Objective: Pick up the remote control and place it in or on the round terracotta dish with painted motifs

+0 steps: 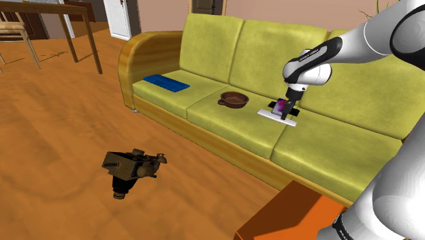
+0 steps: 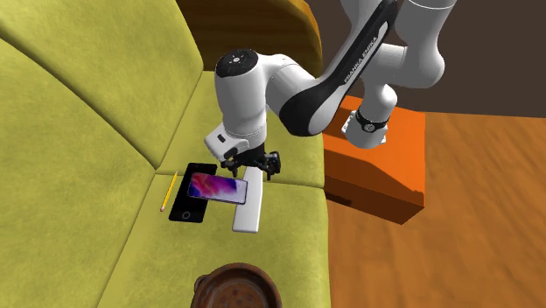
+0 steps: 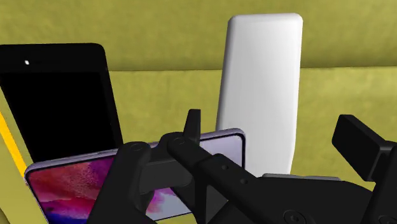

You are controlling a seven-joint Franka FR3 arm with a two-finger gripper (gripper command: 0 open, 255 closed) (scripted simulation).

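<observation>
Your work surface is a yellow-green sofa (image 1: 225, 48) standing on a wood floor. The white remote control (image 2: 248, 210) lies flat on the seat beside a purple-screened phone (image 2: 219, 185), and the gripper (image 2: 254, 163) hangs just above its near end, fingers spread and clasping nothing. By my assessment you have not yet gripped or lifted it, and the whole carry to the brown round dish (image 1: 234, 103) farther along the seat remains.
</observation>
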